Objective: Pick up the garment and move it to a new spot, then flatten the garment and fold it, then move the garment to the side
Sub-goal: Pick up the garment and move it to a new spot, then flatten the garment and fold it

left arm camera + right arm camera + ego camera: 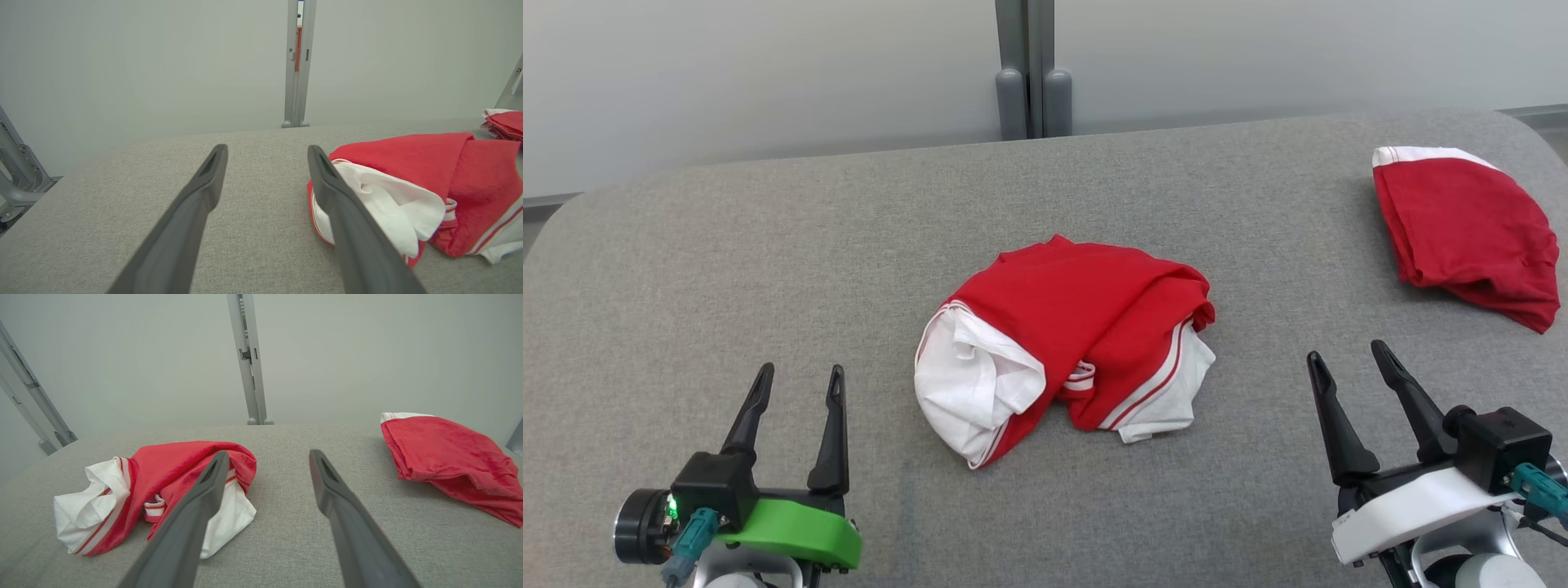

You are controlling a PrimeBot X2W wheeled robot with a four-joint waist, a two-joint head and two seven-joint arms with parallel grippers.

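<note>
At the near edge, the left end effector [800,369] and the right end effector [1346,349] sit low over the grey fabric-covered table [727,261], each with its two dark fingers spread apart and holding nothing. Between them and a little farther, the crumpled red-and-white fabric garment [1078,327] lies heaped at the table's middle, touching neither. At the far right rests a folded red fabric garment with a white band [1462,229], well apart from the heap. Beyond the far edge stands a grey metal post [1029,73].
</note>
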